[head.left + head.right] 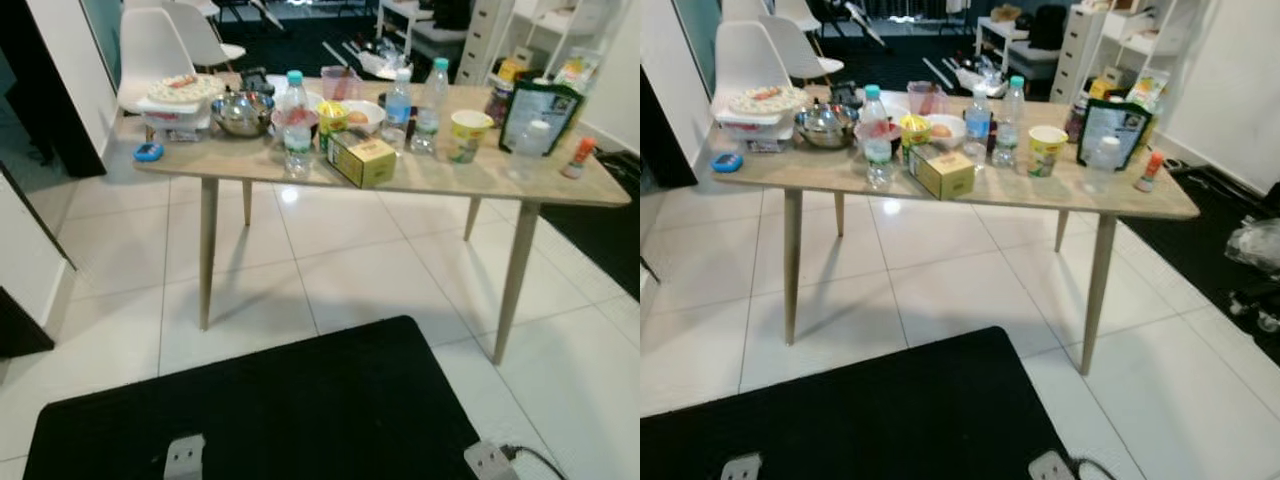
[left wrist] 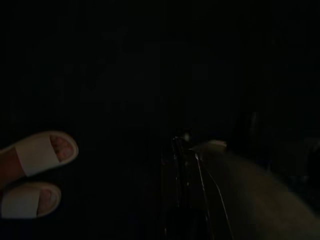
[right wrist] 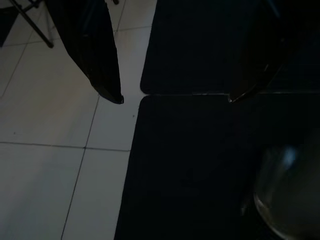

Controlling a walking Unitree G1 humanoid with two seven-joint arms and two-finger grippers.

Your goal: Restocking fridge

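A light wooden table (image 1: 430, 175) stands ahead of me, loaded with groceries. On it are a water bottle (image 1: 296, 130) with a teal cap, two more bottles (image 1: 398, 105) behind it, a yellow box (image 1: 362, 160), a steel bowl (image 1: 243, 112), a white bowl (image 1: 362, 115) holding an egg, a cup (image 1: 468, 135), a black bag (image 1: 540, 115) and a red-capped sauce bottle (image 1: 578, 158). My right gripper (image 3: 175, 100) hangs open over the floor, at the edge of a black mat (image 3: 200, 160). The left wrist view is nearly black.
A black mat (image 1: 260, 410) lies between me and the table on white tiles. White chairs (image 1: 150, 50) stand behind the table's left end, white shelves (image 1: 1110, 40) at the back right. A person's feet in white sandals (image 2: 35, 155) appear in the left wrist view.
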